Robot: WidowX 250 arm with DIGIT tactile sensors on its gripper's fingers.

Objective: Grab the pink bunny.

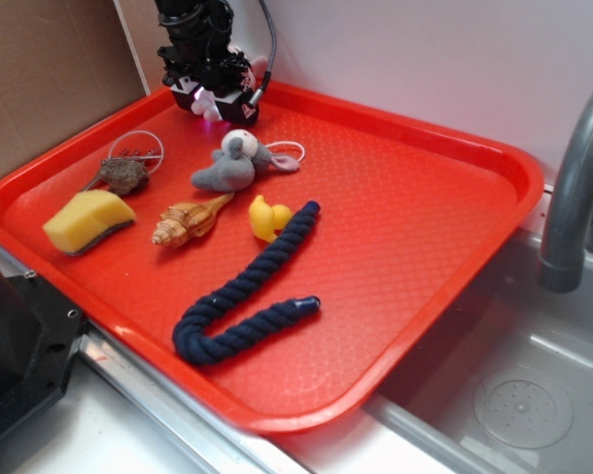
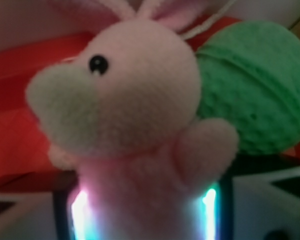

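- Red tray (image 1: 425, 227): sits on the bench beside a sink (image 1: 519, 395), whose grey tap (image 1: 573, 188) stands at the right edge.
- Robot arm: black, at the far left corner of the tray; its fingers (image 1: 210, 102) are low over the tray surface there.
- Pink bunny (image 2: 135, 130): fills the wrist view, body running down between the two lit finger pads (image 2: 80, 212), head and ears toward the top. In the exterior view a small pale patch shows under the fingers and pink parts show behind the gripper at the far left corner. The fingers appear closed against the bunny's lower body on both sides.
- Green knitted ball (image 2: 255, 90): just beside the bunny, touching or nearly touching its right side in the wrist view; hidden in the exterior view.
- Grey plush animal (image 1: 235, 163): lies on the tray just nearer than the fingers, with a white loop of string at its right.
- Yellow sponge (image 1: 87, 220): near left part of the tray.
- Brown lump with a ring (image 1: 127, 173): just beyond the sponge.
- Seashell (image 1: 188, 222): between sponge and duck.
- Yellow rubber duck (image 1: 267, 217): middle of the tray, touching the rope's far end.
- Dark blue rope (image 1: 247, 311): bent in a hairpin, near middle of the tray.
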